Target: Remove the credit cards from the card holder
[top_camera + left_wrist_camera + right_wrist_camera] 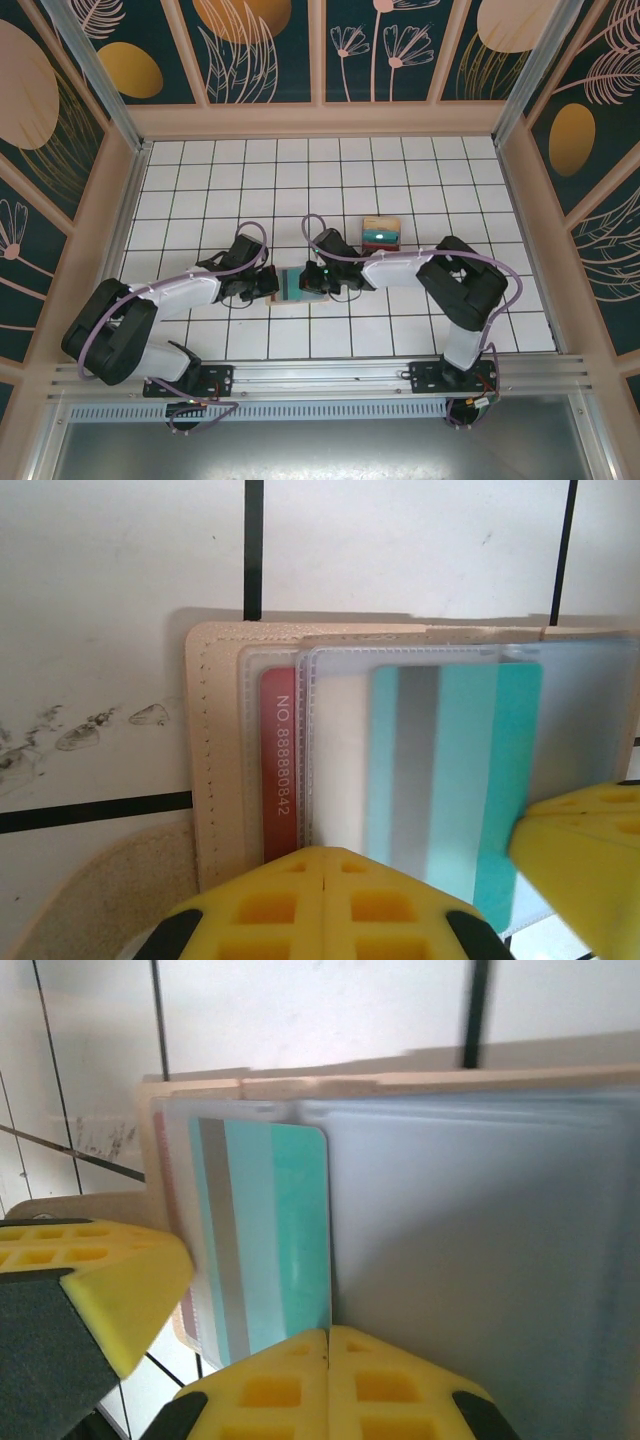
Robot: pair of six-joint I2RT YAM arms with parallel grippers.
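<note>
Card holder (pixel 215 740) flanked on both sides — teal card (pixel 455 780) on top.
Left gripper (pixel 325 868) and right gripper (pixel 328 1348) are pressed shut at its edge.

One card holder (pixel 215 740), one teal card (pixel 460 770), one red card (pixel 278 780), one separate card pile (pixel 380 233).

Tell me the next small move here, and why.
Probably the right gripper should draw the teal card a little way out of the holder while the left gripper keeps the holder pinned. Both sets of jaws look shut, the right at the card's edge and the left on the holder's edge, and the card lies mostly inside.
</note>
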